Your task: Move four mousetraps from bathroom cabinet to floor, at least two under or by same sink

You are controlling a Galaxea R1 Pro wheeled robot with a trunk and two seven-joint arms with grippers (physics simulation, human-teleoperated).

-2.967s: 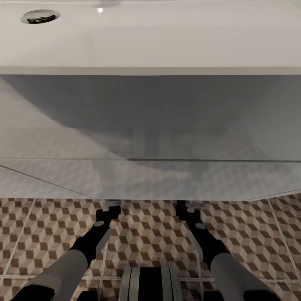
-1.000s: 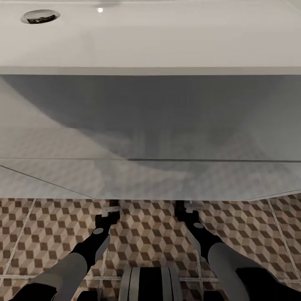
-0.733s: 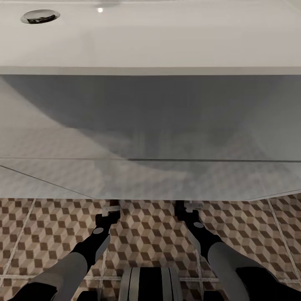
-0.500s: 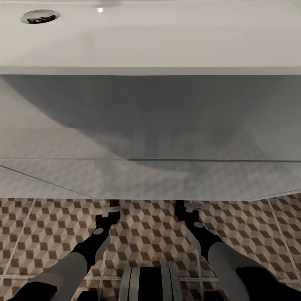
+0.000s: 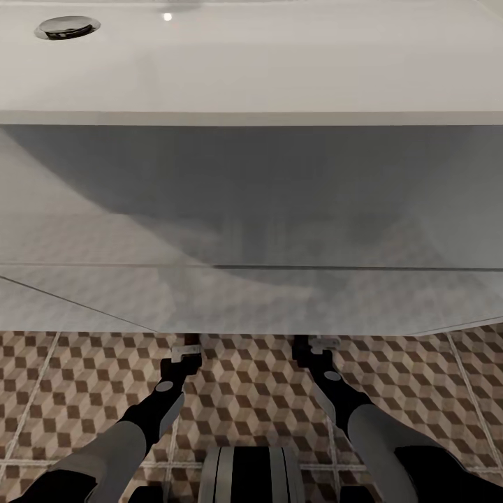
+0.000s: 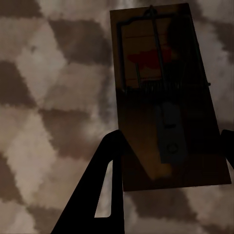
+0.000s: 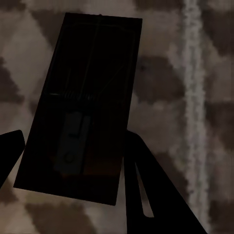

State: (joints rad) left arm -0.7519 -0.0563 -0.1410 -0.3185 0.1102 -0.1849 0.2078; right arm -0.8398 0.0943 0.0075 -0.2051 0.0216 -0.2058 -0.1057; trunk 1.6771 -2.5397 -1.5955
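Left wrist view, brown mousetrap [image 6: 165, 102], red spot

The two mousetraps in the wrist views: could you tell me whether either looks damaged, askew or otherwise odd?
Nothing stands out. The left mousetrap and the right mousetrap both look intact, each lying flat between its gripper's fingers over the bathroom floor.

Both arms are showing the same look in the head view — pale grey rounded tubes nearer the body, going into glossy black forearm sections, each sporting a small round grey cap on top. Down at the bottom middle the trunk is showing a light grey rounded housing with black stripes running through it. The gripper fingers [image 6: 105, 190] are reading as flat black blades with a slim slot cut through — same on the other side [image 7: 146, 195].
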